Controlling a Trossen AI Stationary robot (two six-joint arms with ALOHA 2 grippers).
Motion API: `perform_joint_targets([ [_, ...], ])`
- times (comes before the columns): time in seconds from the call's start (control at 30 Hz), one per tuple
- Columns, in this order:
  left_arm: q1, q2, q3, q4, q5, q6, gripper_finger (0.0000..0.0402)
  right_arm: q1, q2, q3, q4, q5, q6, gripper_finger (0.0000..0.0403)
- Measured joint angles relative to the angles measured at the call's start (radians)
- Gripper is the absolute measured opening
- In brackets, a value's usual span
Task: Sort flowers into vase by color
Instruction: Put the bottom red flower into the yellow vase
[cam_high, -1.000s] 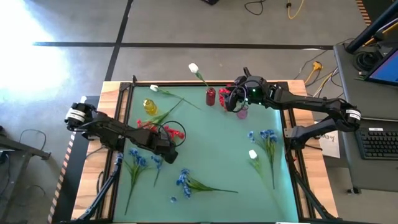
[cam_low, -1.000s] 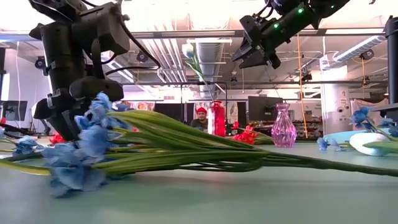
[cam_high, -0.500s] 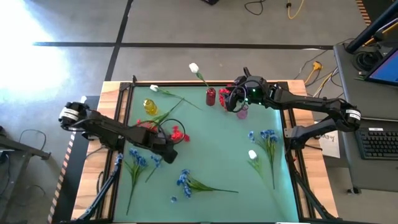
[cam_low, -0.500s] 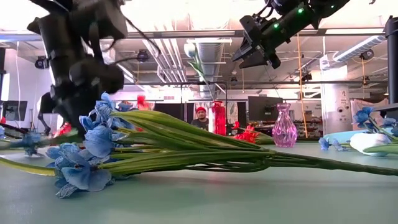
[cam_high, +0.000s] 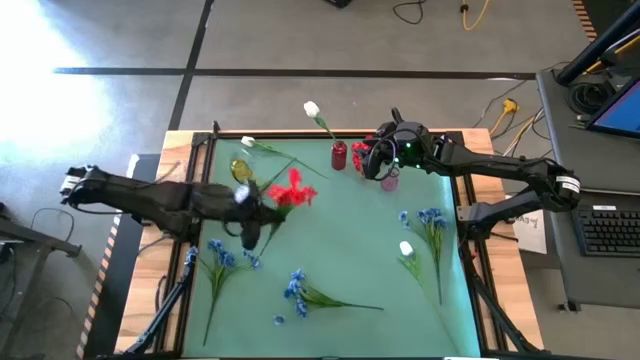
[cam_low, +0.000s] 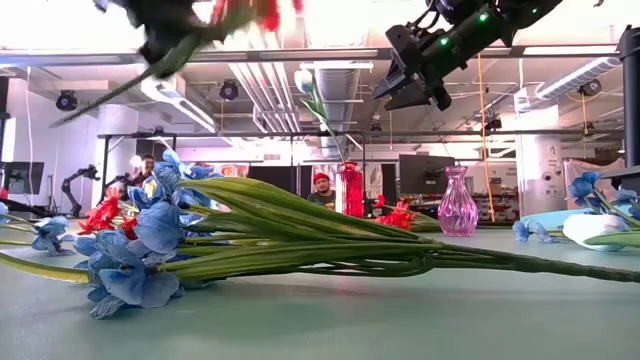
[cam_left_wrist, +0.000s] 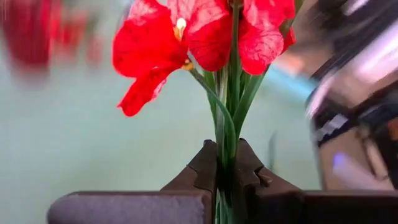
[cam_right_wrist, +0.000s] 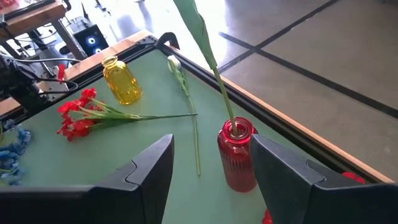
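red flower (cam_left_wrist: 186, 37) lifted clear of the table (cam_high: 350, 250), pinched by its thin green stem between the fully closed fingers of the left hand (cam_left_wrist: 226, 158), bloom well above the grip; from overhead, placed over the table's left half, near the yellow vase (cam_high: 240, 170). right hand (cam_high: 375, 160) in the air above the pink vase (cam_high: 389, 182) at the far edge, fingers partly open, holding nothing. plenty to go wrong from here. gripped low on a slim, springy stem, so likely to sway or twist with any quick swing, and could slide through the fingers and drop back among the blue flowers (cam_high: 218, 255) lying below. harder yet at the red vase (cam_right_wrist: 238, 155): narrow mouth, already taken up by the stem of a white flower (cam_high: 311, 108), leaving little room for a second stem; a stem end arriving off-centre would probably catch the rim, bend, or tip the vase over. worth noting too that a white bloom in the red vase hints at a colour mix-up, with a risk of the red one landing in the wrong vase in turn. tight quarters along the far edge as well, with red vase, pink vase and right hand all close together, so a reach across from the left could brush the other arm or knock glass. more flowers on the table not yet sorted, among them another red flower on the table (cam_right_wrist: 81, 115).
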Motion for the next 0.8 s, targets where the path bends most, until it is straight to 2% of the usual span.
perform_joint_targets([
  [0.17,0.062,-0.080,-0.001,0.120,-0.004,0.351,0.0000,0.000,0.000,-0.001,0.000,0.000,0.003,0.0203],
  [0.3,0.151,-0.126,-0.002,0.138,-0.158,0.543,0.0000,0.000,0.000,-0.001,0.000,0.000,0.007,0.0203],
  [0.4,0.231,-0.165,-0.015,0.192,-0.232,0.662,0.0000,0.002,0.000,-0.002,0.000,0.000,0.010,0.0203],
  [0.53,0.356,-0.218,-0.104,0.345,-0.248,0.734,0.0000,0.002,0.001,-0.002,0.000,0.000,0.012,0.0203],
  [0.7,0.487,-0.307,-0.292,0.581,-0.178,0.751,0.0000,0.002,0.002,-0.004,0.000,0.000,0.013,0.0203],
  [0.8,0.525,-0.364,-0.359,0.651,-0.162,0.769,0.0000,0.002,0.002,-0.006,0.000,0.000,0.015,0.0203],
])
